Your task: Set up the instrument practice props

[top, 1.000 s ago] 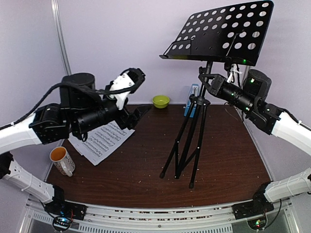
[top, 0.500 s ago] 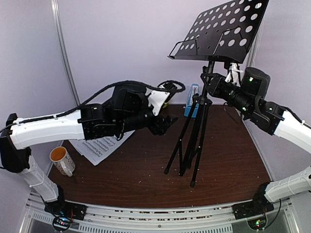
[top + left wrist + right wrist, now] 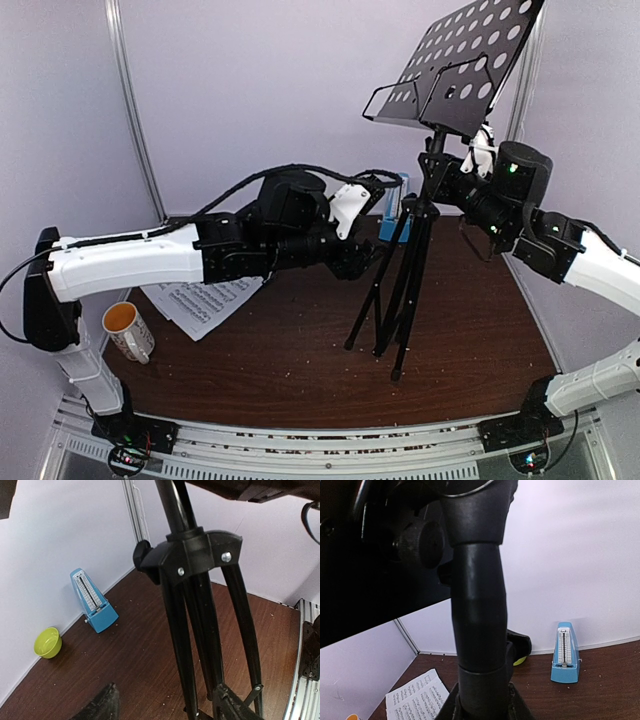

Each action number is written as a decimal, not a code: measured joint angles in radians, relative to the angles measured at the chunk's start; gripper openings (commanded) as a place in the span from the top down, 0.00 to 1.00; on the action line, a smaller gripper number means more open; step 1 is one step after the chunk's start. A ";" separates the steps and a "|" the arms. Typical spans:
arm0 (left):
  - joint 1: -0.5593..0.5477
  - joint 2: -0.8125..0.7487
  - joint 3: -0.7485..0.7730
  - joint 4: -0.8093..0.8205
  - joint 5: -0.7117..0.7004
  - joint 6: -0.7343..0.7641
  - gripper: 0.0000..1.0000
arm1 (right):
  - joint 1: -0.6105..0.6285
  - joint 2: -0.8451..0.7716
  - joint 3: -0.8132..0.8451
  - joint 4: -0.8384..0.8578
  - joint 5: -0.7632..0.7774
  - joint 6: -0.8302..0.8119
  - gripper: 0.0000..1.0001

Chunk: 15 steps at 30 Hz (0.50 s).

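Right gripper [image 3: 435, 182] pinches the pole of the music stand [image 3: 470, 60], which is held up off the table [image 3: 300, 370]; left gripper [image 3: 167, 700] is open short of its legs. The metronome [image 3: 95, 605] sits by the back wall [image 3: 50, 540], sheet music [image 3: 200, 300] at left.

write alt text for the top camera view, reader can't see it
A black music stand is held above a brown table, its holed desk tipped steeply; the right gripper holds its pole under the desk and the open left gripper is near its legs. At the left lie sheet music and a white mug, with a blue metronome behind the stand.
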 measured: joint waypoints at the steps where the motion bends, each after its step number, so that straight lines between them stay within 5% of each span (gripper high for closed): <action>1: 0.000 0.011 0.008 0.001 0.000 0.000 0.37 | 0.005 0.001 0.003 0.000 0.005 -0.002 1.00; 15: 0.005 0.122 0.113 -0.010 -0.108 0.013 0.52 | 0.122 0.024 0.077 0.062 0.168 -0.068 1.00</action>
